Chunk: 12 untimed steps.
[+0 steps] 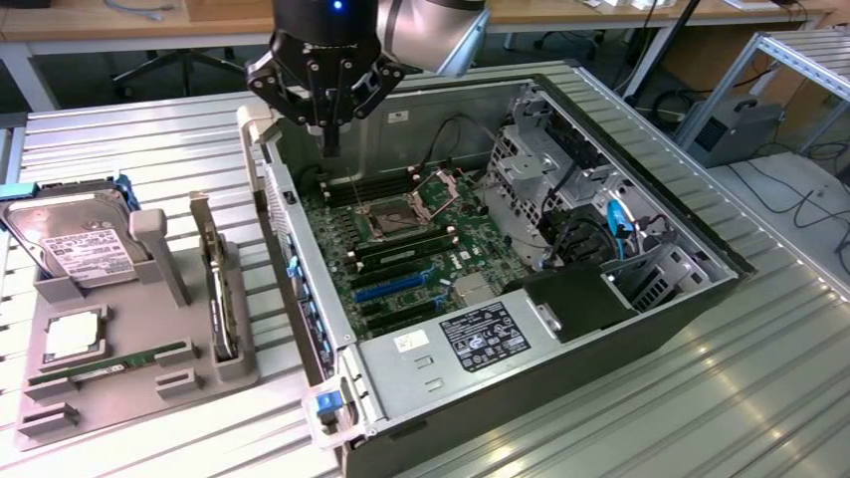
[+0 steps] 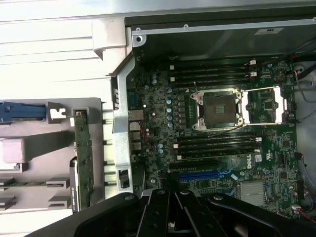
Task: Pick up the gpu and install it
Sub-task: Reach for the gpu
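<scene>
The gpu (image 1: pixel 222 299) is stood on its long edge in a slot of the grey holder (image 1: pixel 126 393). It is set along the holder's edge nearest the open computer case (image 1: pixel 664 309) and kept just apart from the case wall. Its green board is seen edge-on, with the narrow silver bracket raised upright at one end. Nothing is touching it, and it is not yet installed.

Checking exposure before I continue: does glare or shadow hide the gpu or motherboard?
Exterior view: glare streaks the metal table, gpu evenly lit in its holder. Wrist view: table washed out white, motherboard dimmer but visible, gpu free of glare.
</scene>
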Available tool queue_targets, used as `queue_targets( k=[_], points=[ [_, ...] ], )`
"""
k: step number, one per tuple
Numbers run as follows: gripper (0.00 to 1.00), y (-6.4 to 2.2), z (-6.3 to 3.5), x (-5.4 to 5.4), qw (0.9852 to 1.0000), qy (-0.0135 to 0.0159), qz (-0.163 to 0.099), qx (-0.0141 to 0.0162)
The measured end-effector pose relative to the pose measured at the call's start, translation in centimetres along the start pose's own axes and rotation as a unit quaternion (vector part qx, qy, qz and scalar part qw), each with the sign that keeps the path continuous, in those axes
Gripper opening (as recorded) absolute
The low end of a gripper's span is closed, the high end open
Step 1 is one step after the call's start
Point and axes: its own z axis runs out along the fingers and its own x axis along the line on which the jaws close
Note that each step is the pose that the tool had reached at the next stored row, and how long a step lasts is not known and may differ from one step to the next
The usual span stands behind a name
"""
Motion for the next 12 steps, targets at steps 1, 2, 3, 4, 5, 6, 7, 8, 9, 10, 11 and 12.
queue_targets(
  k=[1,2,3,4,5,6,7,8,9,10,11,12],
  points=[
    [0.11,0.00,0.00,0.03,1.0000,0.0000,0.000,0.0000],
    [0.11,0.00,0.00,0.05,1.0000,0.0000,0.000,0.0000],
    [0.11,-0.01,0.00,0.10,1.0000,0.0000,0.000,0.0000],
    [0.11,-0.01,0.00,0.13,1.0000,0.0000,0.000,0.0000],
    [0.11,-0.01,-0.01,0.16,1.0000,0.0000,0.000,0.0000],
    [0.11,-0.02,-0.01,0.19,1.0000,0.0000,0.000,0.0000],
    [0.11,-0.02,-0.01,0.23,1.0000,0.0000,0.000,0.0000],
    [0.11,-0.02,0.00,0.25,1.0000,0.0000,0.000,0.0000],
    [0.11,-0.02,-0.01,0.29,1.0000,0.0000,0.000,0.0000],
    [0.11,-0.03,-0.01,0.33,1.0000,0.0000,0.000,0.0000],
    [0.11,-0.03,-0.01,0.37,1.0000,0.0000,0.000,0.0000],
    [0.11,-0.03,-0.01,0.42,1.0000,0.0000,0.000,0.0000]
  ],
)
